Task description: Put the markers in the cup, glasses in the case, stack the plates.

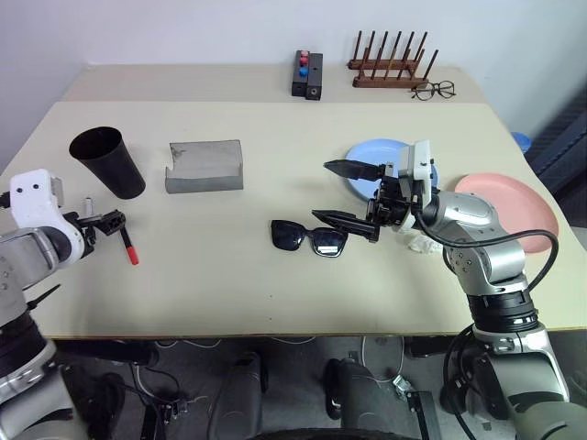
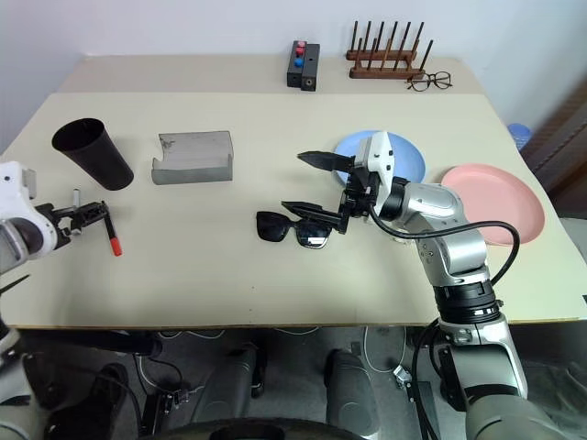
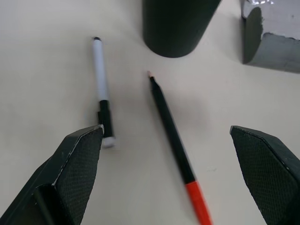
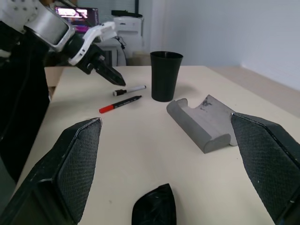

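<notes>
Near the table's left edge, a red and black marker [image 3: 176,140] lies beside a white marker with a black cap [image 3: 101,89]. My left gripper [image 1: 108,222] hovers open just above both. The black cup [image 1: 108,161] stands upright behind them. To its right is the grey case [image 1: 204,166], open side facing up. The black sunglasses [image 1: 307,237] lie at the table's middle. My right gripper [image 1: 323,191] hangs open over their right end, pointing left with nothing in it. A light blue plate [image 1: 367,158] and a pink plate [image 1: 515,200] lie apart at the right.
A wooden rack [image 1: 390,64], wire-rimmed spectacles [image 1: 433,90] and a black box with red and blue buttons [image 1: 307,73] sit on the far table. A small crumpled white scrap [image 1: 422,243] lies under my right forearm.
</notes>
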`<state>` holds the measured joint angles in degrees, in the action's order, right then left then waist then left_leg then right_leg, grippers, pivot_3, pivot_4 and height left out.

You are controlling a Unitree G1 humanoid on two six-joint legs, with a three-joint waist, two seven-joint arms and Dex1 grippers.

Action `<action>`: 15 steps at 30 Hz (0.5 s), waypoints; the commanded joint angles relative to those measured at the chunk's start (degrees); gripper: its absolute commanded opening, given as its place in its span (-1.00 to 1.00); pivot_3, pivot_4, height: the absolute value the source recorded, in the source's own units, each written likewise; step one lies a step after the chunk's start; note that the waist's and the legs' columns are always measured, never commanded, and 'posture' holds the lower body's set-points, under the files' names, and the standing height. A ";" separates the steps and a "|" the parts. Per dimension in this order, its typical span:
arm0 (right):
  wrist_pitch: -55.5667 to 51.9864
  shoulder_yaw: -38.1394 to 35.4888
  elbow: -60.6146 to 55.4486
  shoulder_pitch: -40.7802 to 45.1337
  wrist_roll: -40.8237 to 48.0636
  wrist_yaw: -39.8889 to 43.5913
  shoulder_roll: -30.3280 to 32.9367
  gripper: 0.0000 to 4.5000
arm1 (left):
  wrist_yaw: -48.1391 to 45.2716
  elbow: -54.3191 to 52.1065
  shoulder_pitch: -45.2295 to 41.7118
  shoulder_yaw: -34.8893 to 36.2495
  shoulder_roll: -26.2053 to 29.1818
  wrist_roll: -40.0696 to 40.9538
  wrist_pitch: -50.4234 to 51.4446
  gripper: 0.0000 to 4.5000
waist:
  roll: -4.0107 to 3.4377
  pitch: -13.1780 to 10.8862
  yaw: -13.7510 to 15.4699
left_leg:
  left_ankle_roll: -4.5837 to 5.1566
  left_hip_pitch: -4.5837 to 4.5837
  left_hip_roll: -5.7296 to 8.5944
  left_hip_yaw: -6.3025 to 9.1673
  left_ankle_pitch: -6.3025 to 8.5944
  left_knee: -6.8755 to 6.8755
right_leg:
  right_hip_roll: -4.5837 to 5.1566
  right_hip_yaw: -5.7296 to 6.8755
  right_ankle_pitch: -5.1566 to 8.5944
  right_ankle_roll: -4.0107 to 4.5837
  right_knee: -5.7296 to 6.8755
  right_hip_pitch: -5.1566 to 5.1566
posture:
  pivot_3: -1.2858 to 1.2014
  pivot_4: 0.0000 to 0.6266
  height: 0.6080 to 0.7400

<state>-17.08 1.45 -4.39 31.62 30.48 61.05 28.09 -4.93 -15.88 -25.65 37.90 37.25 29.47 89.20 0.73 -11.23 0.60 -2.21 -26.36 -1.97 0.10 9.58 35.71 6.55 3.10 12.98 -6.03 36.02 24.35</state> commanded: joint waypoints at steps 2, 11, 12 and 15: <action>0.16 -1.48 -3.82 -1.72 0.92 -1.37 -0.06 0.99 | 1.19 -1.62 0.28 0.86 -0.96 -3.28 -0.56 1.00 | 0.01 0.00 -0.14 | 0.00 0.01 0.00 0.01 0.00 -0.03 | -0.01 0.01 -0.02 -0.06 0.01 0.01 | 0.03 -0.52 1.00; -1.24 -1.21 -5.43 -3.01 1.86 -1.16 0.81 0.99 | 1.76 -2.47 -1.90 1.60 -5.15 -6.84 2.91 1.00 | 0.01 0.00 0.00 | -0.02 0.01 0.00 0.04 -0.01 -0.01 | -0.01 0.00 0.01 0.01 0.04 0.02 | 0.03 -0.52 1.00; -2.23 -1.34 -6.15 -3.23 2.81 -0.47 1.28 0.99 | 2.01 -2.44 -2.32 1.50 -5.75 -7.33 2.84 1.00 | 0.03 0.00 0.11 | -0.02 0.01 0.00 0.04 -0.01 0.01 | -0.01 0.00 0.01 0.01 0.04 0.00 | 0.03 -0.52 1.00; -3.54 -1.64 -7.48 -3.44 3.85 0.27 2.06 0.99 | 2.12 -2.42 -3.38 1.93 -7.57 -8.44 3.14 1.00 | 0.04 0.00 0.08 | -0.02 0.00 0.01 0.05 -0.01 0.04 | -0.01 0.00 0.03 0.04 0.02 -0.03 | 0.03 -0.52 1.00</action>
<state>-20.33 1.34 -9.11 27.88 32.73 60.83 29.28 -3.02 -16.08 -27.95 38.11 29.71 21.93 92.00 0.77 -11.23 0.68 -2.23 -26.36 -1.96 0.15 9.57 35.75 6.55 3.10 13.01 -5.99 36.04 24.32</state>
